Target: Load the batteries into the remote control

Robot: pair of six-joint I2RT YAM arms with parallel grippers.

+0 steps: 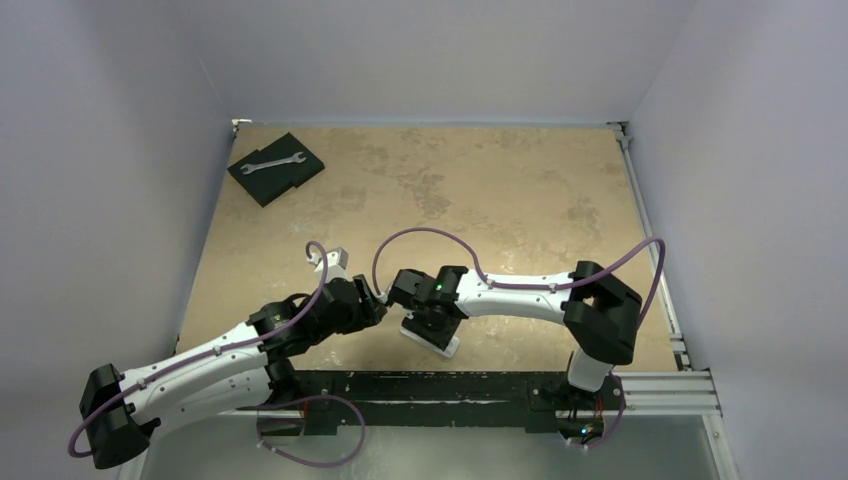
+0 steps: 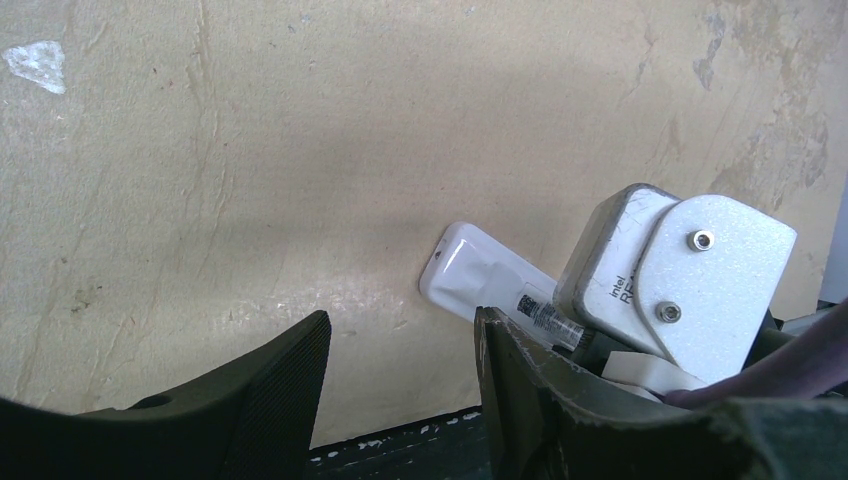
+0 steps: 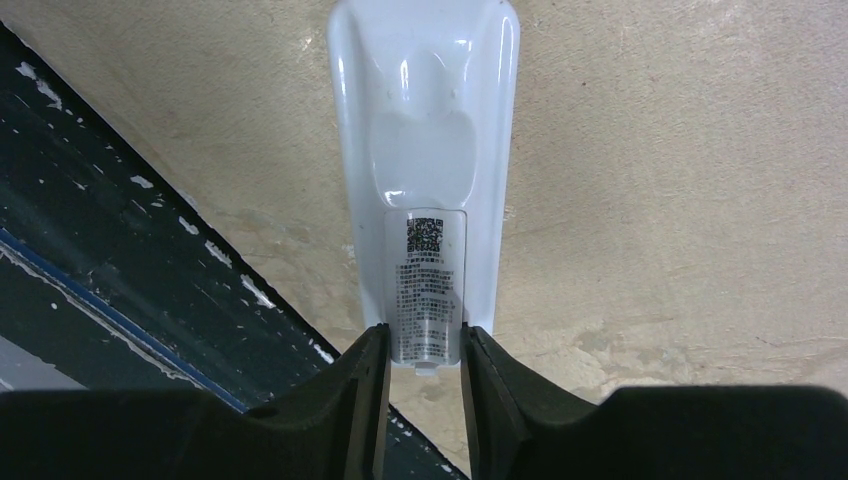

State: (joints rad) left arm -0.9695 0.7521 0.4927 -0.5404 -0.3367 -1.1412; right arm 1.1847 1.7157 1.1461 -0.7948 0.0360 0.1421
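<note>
Seemingly unclear progress: remote control (image 3: 425, 130) lies label-up, cover (image 3: 425, 290) not fully on, no batteries in view.
The right tool (image 3: 422, 345) straddles the cover end, grip uncertain; left tool (image 2: 402, 330) is spread, empty.

Remote control (image 3: 425, 130), black pad (image 1: 276, 168) on table (image 1: 500, 190)

Slim white remote control (image 3: 425, 150), lying flat; printed label side up

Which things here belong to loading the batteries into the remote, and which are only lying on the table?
For the job: slim white plastic remote control, label side up; right gripper at its end; left gripper nearby. No batteries in view.
Lying about: silver metal wrench on a black foam pad.
</note>
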